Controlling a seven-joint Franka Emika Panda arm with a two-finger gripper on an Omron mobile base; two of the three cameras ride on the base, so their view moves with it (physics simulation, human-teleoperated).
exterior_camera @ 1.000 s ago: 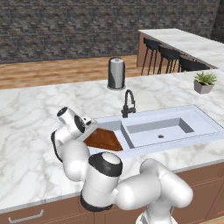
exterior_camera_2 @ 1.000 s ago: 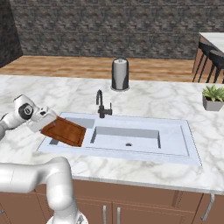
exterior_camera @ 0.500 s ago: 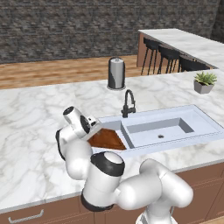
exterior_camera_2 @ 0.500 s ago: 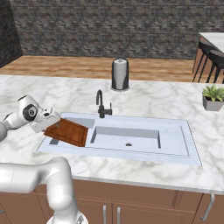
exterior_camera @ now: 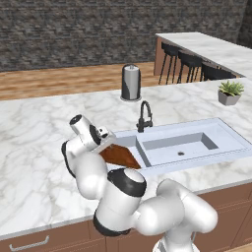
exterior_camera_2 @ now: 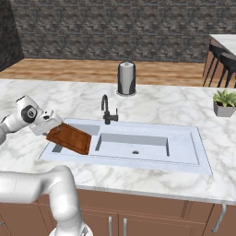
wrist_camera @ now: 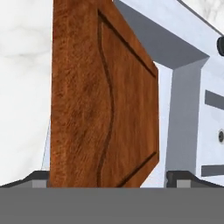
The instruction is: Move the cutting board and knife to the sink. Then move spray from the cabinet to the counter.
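Observation:
The reddish-brown cutting board (exterior_camera: 120, 156) (exterior_camera_2: 70, 137) lies tilted in the left end of the sink (exterior_camera: 197, 142) (exterior_camera_2: 138, 143), its left edge raised at the sink's rim. My gripper (exterior_camera: 105, 139) (exterior_camera_2: 50, 123) sits at the board's upper left edge, open. In the hand view the cutting board (wrist_camera: 100, 100) runs between my gripper's (wrist_camera: 111, 178) two fingertips, with a small gap at the right one. The white marble counter (exterior_camera: 39, 147) surrounds the sink. Knife and spray are out of view.
A black faucet (exterior_camera: 144, 116) (exterior_camera_2: 107, 110) stands behind the sink. Further back there is a steel paper-towel holder (exterior_camera: 131, 82) (exterior_camera_2: 126, 78). A potted plant (exterior_camera: 230, 92) (exterior_camera_2: 225, 102) sits at the right. Bar stools (exterior_camera: 187, 64) line the far counter.
My hand has crept a little toward the sink. The board has hardly shifted and the jaws have stayed wide.

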